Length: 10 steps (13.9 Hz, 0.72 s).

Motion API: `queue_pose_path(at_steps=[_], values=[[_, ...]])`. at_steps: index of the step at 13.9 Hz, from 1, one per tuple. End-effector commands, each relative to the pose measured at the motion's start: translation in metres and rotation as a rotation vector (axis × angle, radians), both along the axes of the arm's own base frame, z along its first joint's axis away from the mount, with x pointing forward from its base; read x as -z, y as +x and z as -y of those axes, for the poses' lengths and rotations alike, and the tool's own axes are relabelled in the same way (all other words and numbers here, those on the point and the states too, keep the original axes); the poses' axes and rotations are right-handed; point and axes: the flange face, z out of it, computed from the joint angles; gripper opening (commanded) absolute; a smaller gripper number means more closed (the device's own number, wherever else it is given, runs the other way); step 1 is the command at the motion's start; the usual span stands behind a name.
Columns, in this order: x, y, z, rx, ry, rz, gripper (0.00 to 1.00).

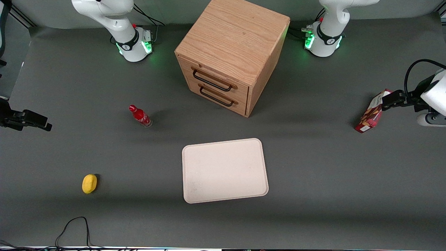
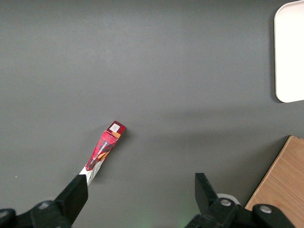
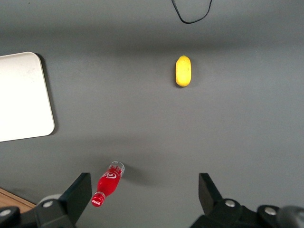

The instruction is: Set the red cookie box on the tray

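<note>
The gripper (image 2: 141, 190), fingers spread wide, hangs over the gray table (image 2: 156, 76), high above the red cookie box (image 2: 105, 148), well apart from the cream tray (image 2: 289, 52) and wooden cabinet (image 2: 282, 185).

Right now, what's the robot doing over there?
The robot's left arm is going after the red cookie box, which stands tilted on the table toward the working arm's end. Its claw is open high above the box. Neither finger is near the box, and the claw isn't closed on it. The box needs to go onto the tray, which lies nearer the front camera than the wooden cabinet. It isn't there yet.
</note>
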Motion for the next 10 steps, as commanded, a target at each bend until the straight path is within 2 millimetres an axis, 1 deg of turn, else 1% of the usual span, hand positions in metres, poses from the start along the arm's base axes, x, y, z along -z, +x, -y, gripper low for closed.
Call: queue_pose_path(at_steps=[1, 4, 5, 7, 9, 10], values=[[-0.006, -0.004, -0.001, 0.011, -0.004, -0.005, 1.0], [-0.005, -0.006, -0.008, 0.009, -0.003, -0.025, 1.0], [-0.004, -0.007, -0.016, -0.002, -0.001, -0.033, 1.0], [-0.002, -0.012, -0.028, 0.046, 0.004, -0.044, 1.0], [0.0, -0.03, -0.054, 0.019, 0.002, -0.043, 1.0], [0.001, -0.043, -0.066, 0.039, -0.001, -0.035, 1.0]])
